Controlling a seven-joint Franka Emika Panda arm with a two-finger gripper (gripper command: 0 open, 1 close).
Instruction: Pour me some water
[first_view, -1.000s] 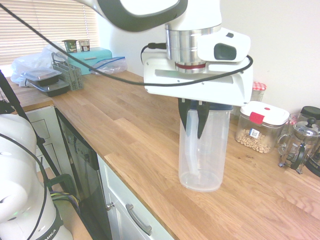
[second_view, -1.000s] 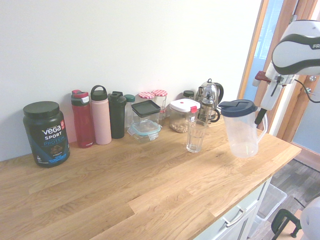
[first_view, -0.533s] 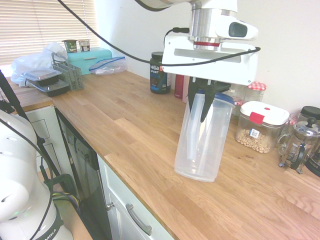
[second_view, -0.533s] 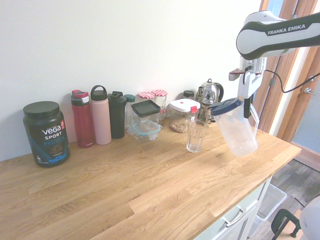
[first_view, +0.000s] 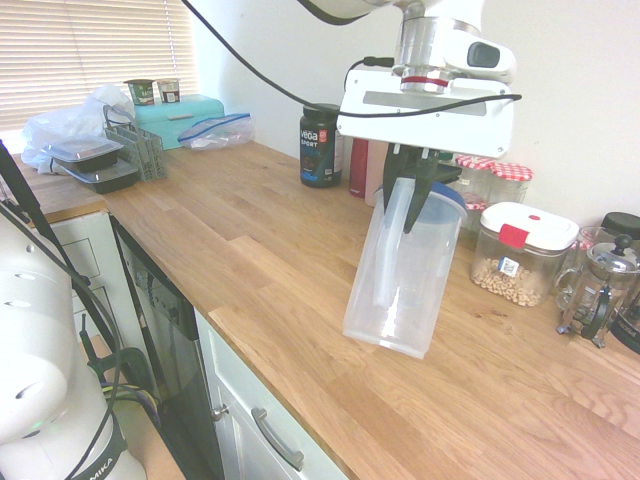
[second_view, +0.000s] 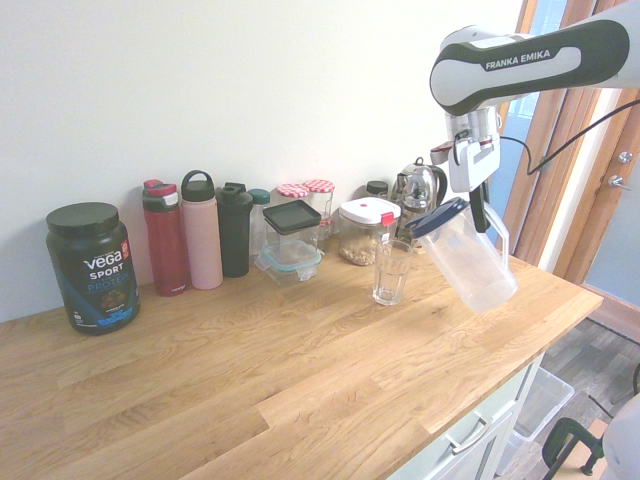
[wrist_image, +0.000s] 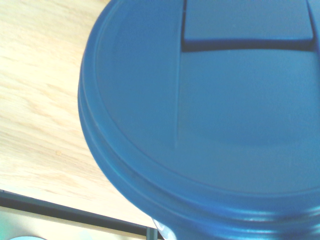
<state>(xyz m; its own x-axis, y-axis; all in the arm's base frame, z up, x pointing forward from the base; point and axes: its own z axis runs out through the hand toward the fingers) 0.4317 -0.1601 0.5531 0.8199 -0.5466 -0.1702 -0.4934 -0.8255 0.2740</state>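
Item: lidded pitcher, tilted, apparently clear of the counter; lid towards the glass.
Gripper: pinching the pitcher's handle.
Glass: upright, at 9 o'clock from the pitcher's body in the second exterior view.
Done: grasp; apparent lift; partial tilt.
Outstanding: spout over glass, steeper tilt, pour, righting.
Obscured: water in either vessel, indiscernible; spout opening, unclear; lid, cut off in the wrist view; glass, hardly discernible in the first exterior view.
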